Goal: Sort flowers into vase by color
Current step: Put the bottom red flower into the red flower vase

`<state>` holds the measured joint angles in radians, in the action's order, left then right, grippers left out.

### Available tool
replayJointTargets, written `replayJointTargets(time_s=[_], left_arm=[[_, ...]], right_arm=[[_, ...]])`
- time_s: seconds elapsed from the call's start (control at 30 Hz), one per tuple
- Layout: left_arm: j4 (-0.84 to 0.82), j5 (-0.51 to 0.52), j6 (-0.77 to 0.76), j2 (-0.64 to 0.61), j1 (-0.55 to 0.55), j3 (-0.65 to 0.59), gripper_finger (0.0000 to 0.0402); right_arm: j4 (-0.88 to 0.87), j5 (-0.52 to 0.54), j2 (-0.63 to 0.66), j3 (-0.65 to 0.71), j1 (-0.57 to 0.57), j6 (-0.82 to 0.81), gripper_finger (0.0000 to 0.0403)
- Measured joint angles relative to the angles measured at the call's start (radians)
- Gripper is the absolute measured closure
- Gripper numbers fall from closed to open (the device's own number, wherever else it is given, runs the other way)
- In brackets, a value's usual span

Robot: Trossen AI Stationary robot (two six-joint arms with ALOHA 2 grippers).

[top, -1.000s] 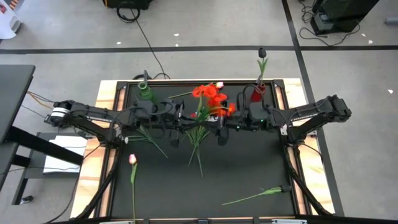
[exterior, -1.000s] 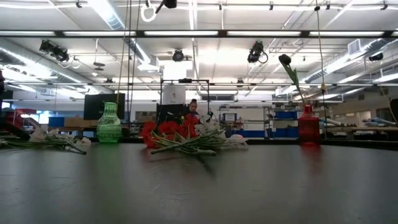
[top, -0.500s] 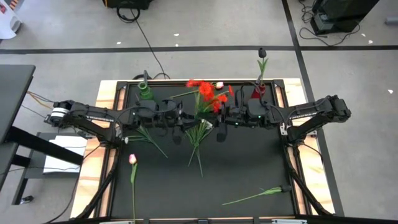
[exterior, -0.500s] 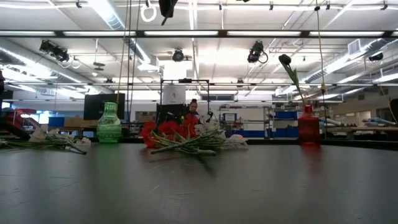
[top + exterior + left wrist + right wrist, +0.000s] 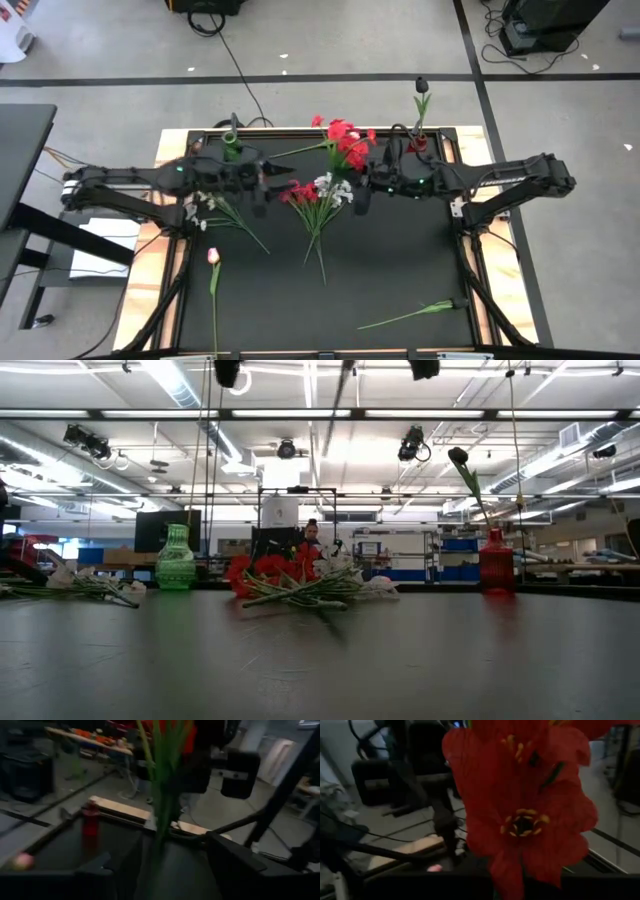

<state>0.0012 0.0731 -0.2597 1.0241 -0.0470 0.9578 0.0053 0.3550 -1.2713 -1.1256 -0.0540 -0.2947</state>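
Observation:
A bunch of red flowers point(image 5: 345, 143) stands upright in the air over the table's far middle, with my right gripper point(image 5: 362, 186) shut on it; its blooms point(image 5: 520, 820) fill the right wrist view. My left gripper point(image 5: 263, 190) is open to the left of the bunch and holds nothing. Its fingers point(image 5: 117, 867) stand wide apart, and the bunch's stems show beyond them. A pile of red and white flowers point(image 5: 318, 196) lies on the mat between the arms. At the far edge stand a green vase point(image 5: 232, 149) and a red vase point(image 5: 415, 146); the red one holds a dark flower. My right gripper holds the red bunch by its green stems point(image 5: 161, 805), below the blooms. It comes at them about level from the table's right and lies across them. The bunch is lifted clear and upright, blooms on top, with the stem ends hanging below the fingers.
More flowers point(image 5: 222, 208) lie on the mat at the left. A pink bud point(image 5: 212, 257) on its stem lies near the left front corner, and a single stem point(image 5: 410, 314) lies at the right front. Wooden rails point(image 5: 170, 160) frame the mat.
My right gripper has shut on the red bunch's stems. My left gripper has opened, let the bunch go and drawn back toward the table's left edge. The bunch has moved with my right gripper toward the far right and tipped upright, so the pile below now shows.

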Motion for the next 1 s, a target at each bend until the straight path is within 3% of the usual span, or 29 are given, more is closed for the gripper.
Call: replayJointTargets(time_s=[0.2,0.37,1.0], left_arm=[[-0.222,0.013,0.057,-0.136,-0.074,0.000,0.0178],[-0.304,0.015,0.098,-0.207,-0.112,0.000,0.0178],[-0.320,0.013,0.116,-0.246,-0.116,0.000,0.0178]], right_arm=[[-0.094,0.038,0.052,0.000,0.012,-0.012,0.0387],[-0.143,0.045,0.094,0.000,0.030,-0.009,0.0387],[-0.573,0.222,0.314,0.000,0.139,-0.041,0.0387]])
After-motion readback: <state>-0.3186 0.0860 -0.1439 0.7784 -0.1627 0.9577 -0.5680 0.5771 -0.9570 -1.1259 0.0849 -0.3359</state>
